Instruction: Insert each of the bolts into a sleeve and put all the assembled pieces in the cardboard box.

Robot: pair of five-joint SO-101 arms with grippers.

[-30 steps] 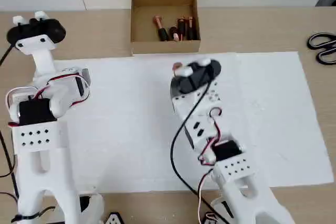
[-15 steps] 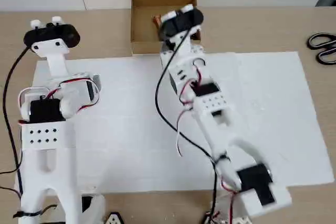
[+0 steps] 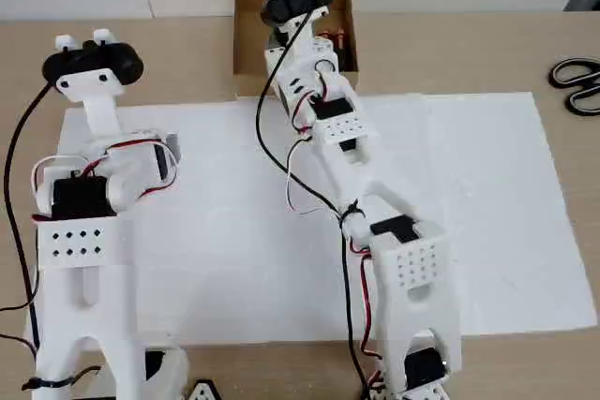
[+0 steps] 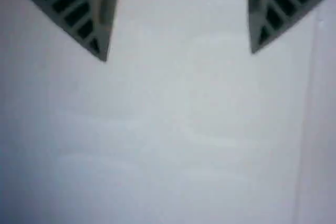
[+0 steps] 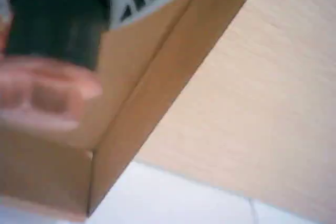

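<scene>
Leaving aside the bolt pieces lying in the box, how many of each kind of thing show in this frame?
Robot arms: 2
Cardboard box: 1
Held assembled piece: 1
Scissors: 1
White sheet: 1
Total: 6

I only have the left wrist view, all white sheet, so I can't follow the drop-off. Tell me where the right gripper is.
Observer: The right gripper is over the cardboard box, at the far edge of the table.
Operator: Report its load.
Observer: Its wrist view, though blurred, shows a black sleeve in its grip, with a copper-coloured bolt sticking out of it.
Operator: Say what's already in the box.
Observer: Assembled pieces lie along the box's right side; more may be hidden from the high view.
</scene>
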